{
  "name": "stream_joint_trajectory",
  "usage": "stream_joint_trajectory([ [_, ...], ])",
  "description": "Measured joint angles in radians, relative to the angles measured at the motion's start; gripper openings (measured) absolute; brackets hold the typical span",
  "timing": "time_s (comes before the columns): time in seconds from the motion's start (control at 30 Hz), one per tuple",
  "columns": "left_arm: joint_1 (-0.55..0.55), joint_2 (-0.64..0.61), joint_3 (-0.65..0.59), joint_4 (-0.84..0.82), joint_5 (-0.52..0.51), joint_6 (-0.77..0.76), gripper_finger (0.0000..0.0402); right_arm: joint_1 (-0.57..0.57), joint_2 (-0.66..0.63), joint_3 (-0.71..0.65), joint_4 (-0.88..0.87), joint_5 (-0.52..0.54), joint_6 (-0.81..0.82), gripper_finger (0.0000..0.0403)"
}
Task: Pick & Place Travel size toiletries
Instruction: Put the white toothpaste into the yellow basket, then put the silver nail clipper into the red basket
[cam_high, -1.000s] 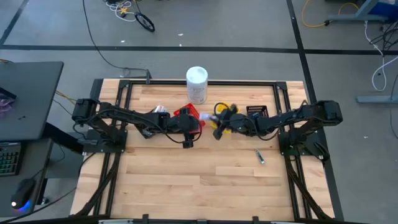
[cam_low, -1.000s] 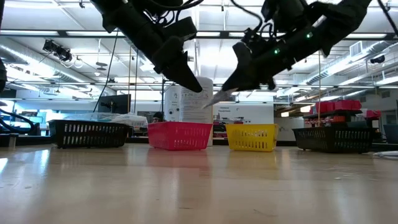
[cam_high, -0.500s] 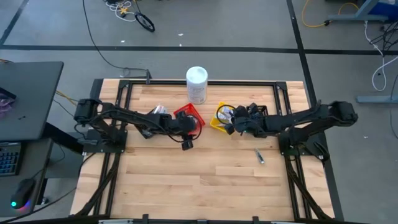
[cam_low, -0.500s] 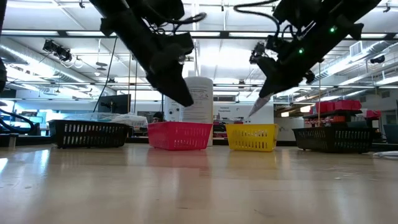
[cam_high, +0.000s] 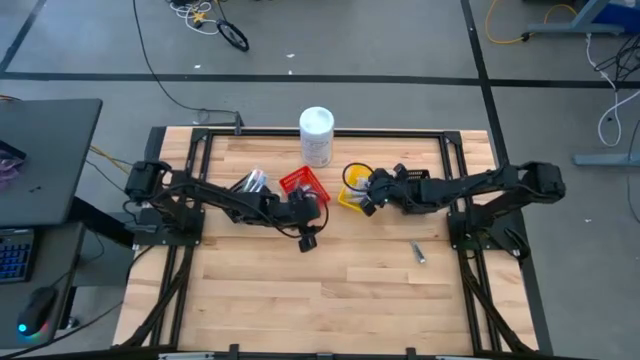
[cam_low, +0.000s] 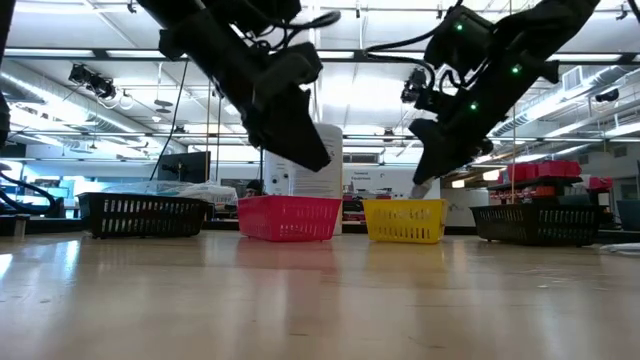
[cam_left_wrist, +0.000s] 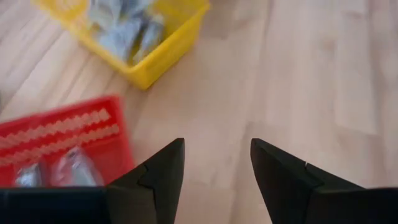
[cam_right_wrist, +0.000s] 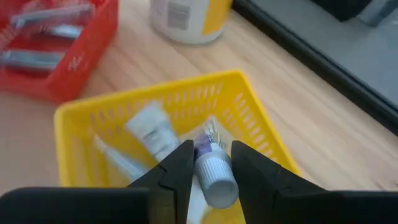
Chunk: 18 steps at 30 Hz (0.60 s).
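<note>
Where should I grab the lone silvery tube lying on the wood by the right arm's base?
Mid-body, across its narrow width, from straight above: the silvery tube lies flat and slanted, bare table all round it. The right end effector holds a capped tube.

**Hidden, cut off, blurred**

Right wrist view: tube (cam_right_wrist: 210, 167) between the fingers; label unreadable. Yellow bin (cam_right_wrist: 261, 134) contents partly covered by the right gripper (cam_right_wrist: 208, 163). Red bin (cam_right_wrist: 59, 65) cut off at the edge, items in it smeared.

Left wrist view: red bin (cam_left_wrist: 74, 134) blurred; silvery items (cam_left_wrist: 59, 168) inside, kind unclear.

High view: loose item (cam_high: 418, 251) on the table too small to name. Yellow bin (cam_high: 347, 199) half covered by the right arm.
</note>
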Motion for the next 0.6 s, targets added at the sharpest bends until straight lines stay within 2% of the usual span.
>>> stream_joint_trajectory([
  [0.1,-0.02,0.0,0.0,0.004,0.002,0.009,0.0192,-0.02,0.014,0.001,0.063,-0.035,-0.042,0.0127],
  [0.2,-0.033,0.0,0.0,0.022,0.002,0.011,0.0192,-0.037,0.02,0.0,0.115,-0.021,-0.057,0.0138],
  [0.4,-0.038,0.0,0.0,0.051,0.0,0.063,0.0192,-0.041,0.019,0.0,0.245,-0.034,-0.09,0.0141],
  [0.6,-0.024,-0.001,0.005,0.101,-0.004,0.175,0.019,-0.004,0.018,0.0,0.358,-0.198,-0.119,0.0142],
])
